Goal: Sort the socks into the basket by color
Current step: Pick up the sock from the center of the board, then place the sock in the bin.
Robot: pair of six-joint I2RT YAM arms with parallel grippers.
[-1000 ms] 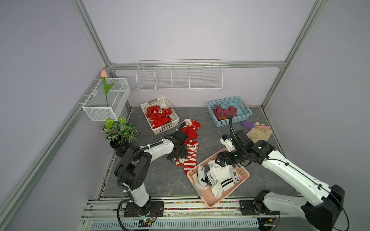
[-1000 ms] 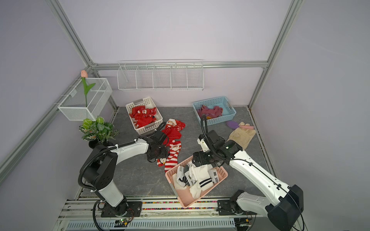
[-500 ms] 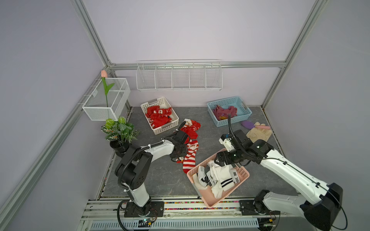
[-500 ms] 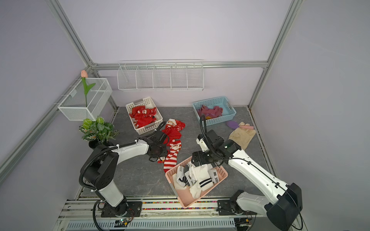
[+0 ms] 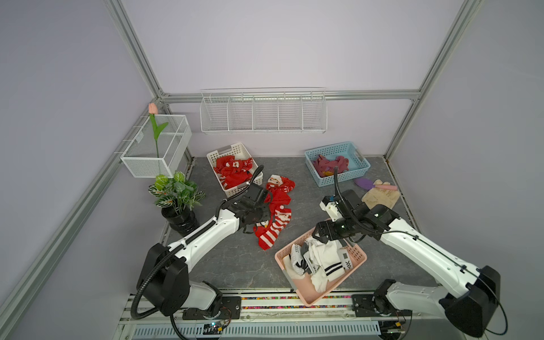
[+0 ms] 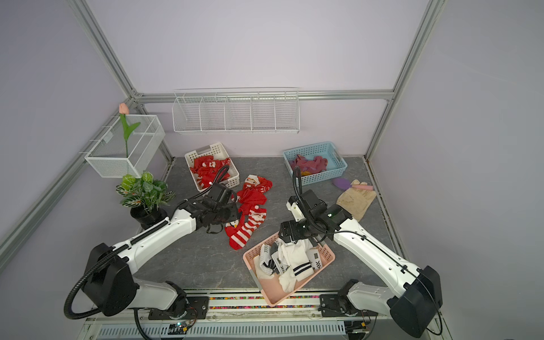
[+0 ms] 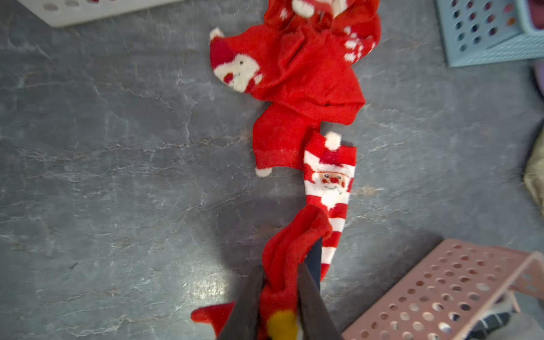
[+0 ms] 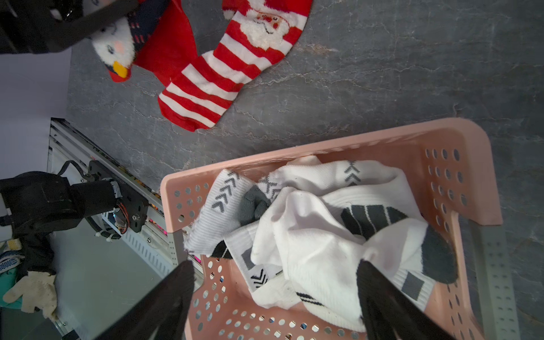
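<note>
My left gripper (image 7: 281,269) is shut on a red penguin sock (image 7: 294,241), bunched between its jaws well above the table. Beside that sock lies a red-and-white striped Santa sock (image 5: 276,225), with more red socks (image 5: 279,188) loose behind it. A white basket (image 5: 219,151) holds red socks. The blue basket (image 5: 344,176) holds purple-maroon ones. My right gripper (image 8: 273,282) is open over the pink basket (image 8: 382,138), which holds white socks (image 8: 309,229) with black marks; nothing is between its fingers.
A potted plant (image 5: 176,200) stands left of the left arm. A wire bin with a tulip (image 5: 156,147) and a wire shelf (image 5: 262,114) hang on the walls. Beige gloves (image 5: 381,195) and a purple brush (image 5: 365,183) lie at the far right.
The left gripper has gone from open to shut on the red penguin sock. The right arm has edged slightly left over the pink basket, still open.
</note>
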